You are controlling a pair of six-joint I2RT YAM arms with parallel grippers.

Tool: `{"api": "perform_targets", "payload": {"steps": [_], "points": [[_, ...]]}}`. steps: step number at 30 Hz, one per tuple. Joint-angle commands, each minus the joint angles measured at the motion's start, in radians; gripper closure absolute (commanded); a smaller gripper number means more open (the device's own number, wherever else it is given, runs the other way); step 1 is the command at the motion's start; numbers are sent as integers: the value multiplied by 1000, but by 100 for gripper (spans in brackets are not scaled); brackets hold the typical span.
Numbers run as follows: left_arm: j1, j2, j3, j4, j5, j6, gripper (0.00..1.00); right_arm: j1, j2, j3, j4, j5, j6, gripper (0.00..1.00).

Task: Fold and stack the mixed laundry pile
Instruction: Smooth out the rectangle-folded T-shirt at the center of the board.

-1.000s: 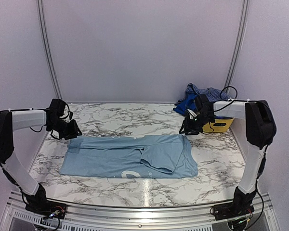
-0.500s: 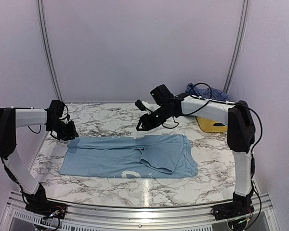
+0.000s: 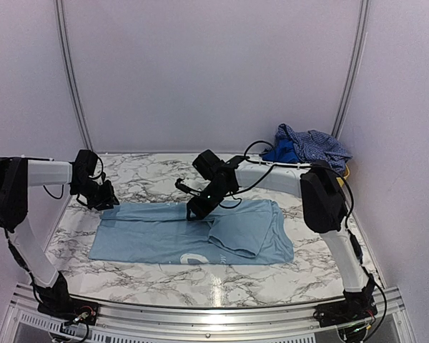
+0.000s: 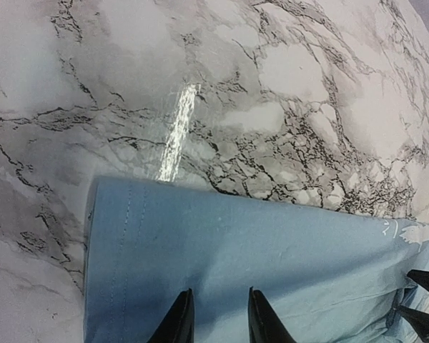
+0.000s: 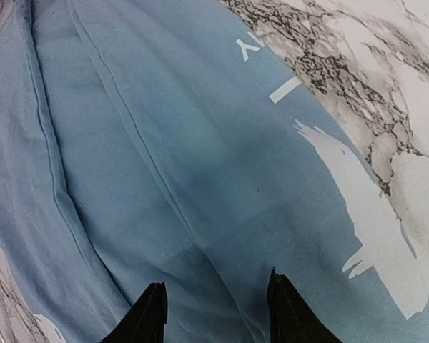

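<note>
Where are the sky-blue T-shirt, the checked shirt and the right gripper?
sky-blue T-shirt point(image 3: 164, 232), top external view, on the flat left half of the cloth.
checked shirt point(image 3: 316, 141), top external view, on top of the crumpled heap.
right gripper point(image 5: 215, 282), right wrist view, midway between its fingertips.

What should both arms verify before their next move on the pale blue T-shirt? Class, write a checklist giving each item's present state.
1. T-shirt lies on the table, apart from the remaining pile: ok.
2. Left gripper above the shirt near its corner, jaws apart, empty: ok.
3. Right gripper above the shirt's far edge, jaws apart, empty: ok.
4. Fingertips touching the cloth: cannot tell.
5. Shirt smooth: not ok, a flap is doubled over on one side.
</note>
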Motion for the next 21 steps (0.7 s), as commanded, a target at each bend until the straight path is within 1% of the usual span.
{"api": "perform_targets", "payload": {"steps": [1, 3, 5, 10, 12, 13, 21], "points": [[3, 14, 11, -17, 16, -1, 72, 2, 25, 59, -42, 47, -42, 56], [3, 13, 9, -16, 16, 0, 72, 4, 31, 59, -49, 65, -54, 58], [3, 16, 10, -16, 16, 0, 72, 3, 34, 62, -57, 66, -64, 64], [8, 11, 10, -16, 4, -10, 72, 12, 27, 58, -91, 66, -95, 88], [9, 6, 8, -16, 1, -14, 72, 17, 2, 24, -89, 61, -103, 98], [9, 4, 9, -16, 3, -15, 72, 19, -8, 5, -85, 56, -103, 100], [9, 24, -23, -11, -13, -9, 73, 23, -51, -109, -84, 35, -102, 100]]}}
